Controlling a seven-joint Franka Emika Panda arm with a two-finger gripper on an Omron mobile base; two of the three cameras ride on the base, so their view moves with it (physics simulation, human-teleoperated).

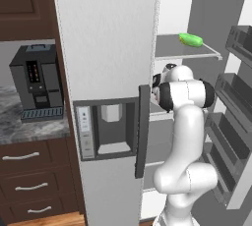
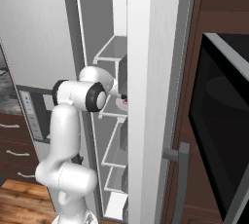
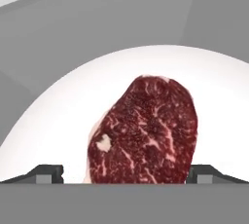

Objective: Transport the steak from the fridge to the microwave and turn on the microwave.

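Claw (image 3: pixel 124 174): spread wide, nothing pinched; one dark tip low at each side of the hand view, w/ the meat between them. Can't tell if the tips touch it.
Steak (image 3: pixel 146 130): dark red, marbled w/ pale streaks, paler rim at its lower left. Lies flat on the plate, nearer the plate's far edge, long axis running from low left to upper right in the hand view. From the right base view just a red speck (image 2: pixel 125 101) at the fridge door's edge.
Plate (image 3: pixel 58 130): white, round, much bigger than the steak. Sits on a grey fridge shelf; grey inner walls beyond its far rim.
Arm (image 1: pixel 184 136): white, dark joints, elbow bent, wrist reaching into the open fridge at mid height.
Fridge (image 1: pixel 106 38): tall, light speckled. Closed left door w/ dark dispenser panel (image 1: pixel 110 127) and dark upright handle (image 1: pixel 142 131). Right door swung open, grey bins on its inner side.
Cucumber (image 1: pixel 191 39): green, oblong, on the upper shelf near its front right corner, above the wrist.
Microwave (image 2: pixel 223 121): black glass door, silver frame, built into brown cabinets right of the fridge; door open.
Coffee machine (image 1: pixel 37 82): black box on the speckled counter (image 1: pixel 29 127), left of fridge, toward the counter's back edge.
Drawers (image 1: pixel 29 176): brown, silver handles, under that counter.
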